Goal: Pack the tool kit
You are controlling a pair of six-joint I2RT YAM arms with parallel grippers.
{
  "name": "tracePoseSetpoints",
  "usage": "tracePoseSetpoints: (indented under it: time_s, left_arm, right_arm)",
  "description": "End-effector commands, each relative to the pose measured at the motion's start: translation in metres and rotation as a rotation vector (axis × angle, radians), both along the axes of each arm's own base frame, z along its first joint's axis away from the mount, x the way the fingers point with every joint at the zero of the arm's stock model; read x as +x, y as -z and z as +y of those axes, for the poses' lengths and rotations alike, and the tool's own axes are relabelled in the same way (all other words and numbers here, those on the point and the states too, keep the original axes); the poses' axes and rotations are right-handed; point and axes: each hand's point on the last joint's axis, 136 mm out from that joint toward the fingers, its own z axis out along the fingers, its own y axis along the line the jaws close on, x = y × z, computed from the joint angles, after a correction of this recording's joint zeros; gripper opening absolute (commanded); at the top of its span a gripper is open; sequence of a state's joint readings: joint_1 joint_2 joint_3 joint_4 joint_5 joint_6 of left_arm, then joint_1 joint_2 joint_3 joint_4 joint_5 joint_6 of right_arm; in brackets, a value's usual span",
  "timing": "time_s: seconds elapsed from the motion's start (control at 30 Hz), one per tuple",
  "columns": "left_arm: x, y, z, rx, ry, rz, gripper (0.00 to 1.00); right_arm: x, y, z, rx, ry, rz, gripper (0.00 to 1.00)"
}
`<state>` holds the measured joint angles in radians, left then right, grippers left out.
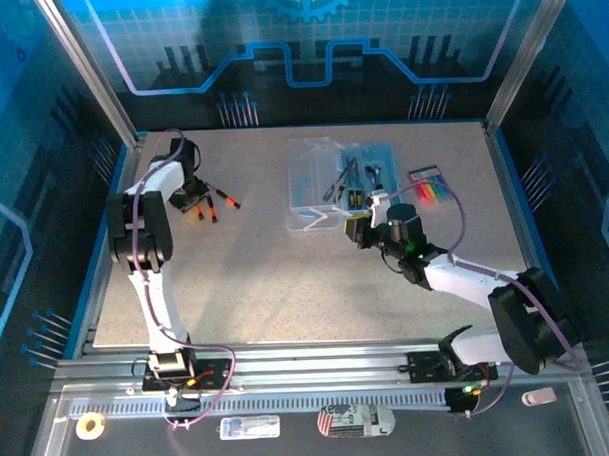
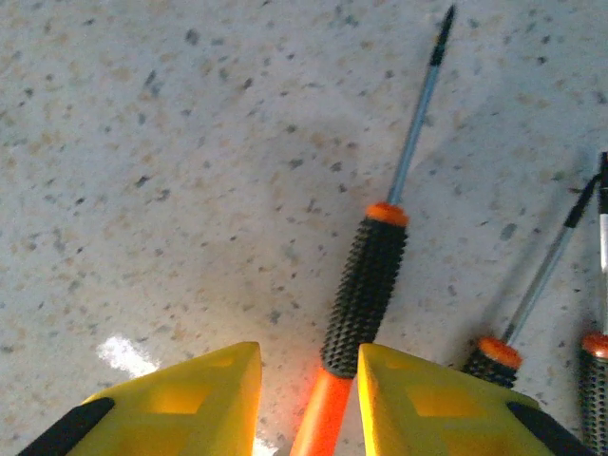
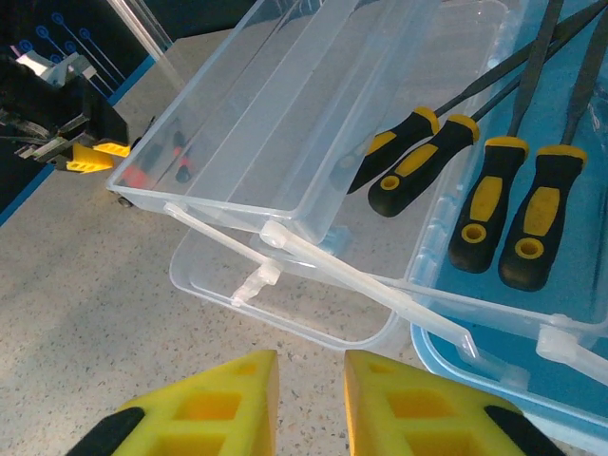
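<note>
The left gripper (image 2: 309,350) sits low over the table (image 2: 142,190), on its left side. Its yellow fingers (image 2: 204,394) straddle the orange butt of a screwdriver (image 2: 366,285). The right finger is just beside the handle and a thin strip of table shows on the left, so I cannot tell whether the handle is truly pinched. The screwdriver lies flat, with its black ribbed grip and its shaft pointing away from the wrist. Two more screwdrivers (image 2: 494,353) lie just to its right, also flat on the table.

The case (image 1: 313,178) lies open mid-table, well apart from those screwdrivers. It has a clear lid (image 3: 285,114) on the left and a blue base (image 3: 446,347) on the right. Two tools with black-and-yellow handles (image 3: 503,204) lie side by side in the base, and two more lie slanted with their handles over the clear part. A rainbow-striped packet (image 1: 430,189) rests on the table just right of the case.

The right gripper (image 3: 311,356) hovers at the case's near edge, facing its clear latch straps. Its fingers stand slightly apart — nothing is between them.
</note>
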<state>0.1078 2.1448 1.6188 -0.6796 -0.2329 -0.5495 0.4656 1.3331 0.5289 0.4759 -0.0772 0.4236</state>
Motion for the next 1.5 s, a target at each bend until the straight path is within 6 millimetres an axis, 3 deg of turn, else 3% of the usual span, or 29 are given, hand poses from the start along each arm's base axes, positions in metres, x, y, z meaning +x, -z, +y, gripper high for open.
tracePoseSetpoints:
  time_s: [0.0,0.3,0.5,0.8,0.93,1.17,1.3,1.47]
  left_arm:
    - [-0.002,0.012,-0.006,-0.033,0.055,0.042,0.33]
    - [0.001,0.017,-0.018,-0.119,0.056,0.038,0.38]
    - [-0.009,0.023,-0.023,-0.148,0.04,0.054,0.21]
    - [-0.023,0.012,-0.024,-0.137,0.058,0.04,0.02]
    - [-0.035,-0.005,-0.02,-0.079,0.056,0.017,0.0]
    - [-0.056,-0.058,-0.017,0.05,0.066,-0.069,0.0]
    - [-0.069,-0.082,-0.042,0.059,0.113,-0.155,0.0]
    - [-0.088,-0.1,-0.116,-0.01,0.322,-0.301,0.0]
  right_arm:
    - [0.002,0.002,0.001,0.008,0.017,-0.009,0.26]
    - [0.002,0.001,0.001,0.006,0.018,-0.003,0.27]
    - [0.001,-0.003,0.0,0.009,0.02,-0.012,0.27]
    - [0.001,-0.004,-0.003,0.003,0.029,-0.016,0.27]
    - [0.001,-0.001,-0.001,0.006,0.023,-0.004,0.28]
    - [0.0,-0.001,0.004,0.019,0.002,0.008,0.29]
    - [-0.001,-0.002,0.007,0.033,-0.013,0.013,0.29]
    - [-0.004,-0.008,0.015,0.069,-0.053,0.02,0.3]
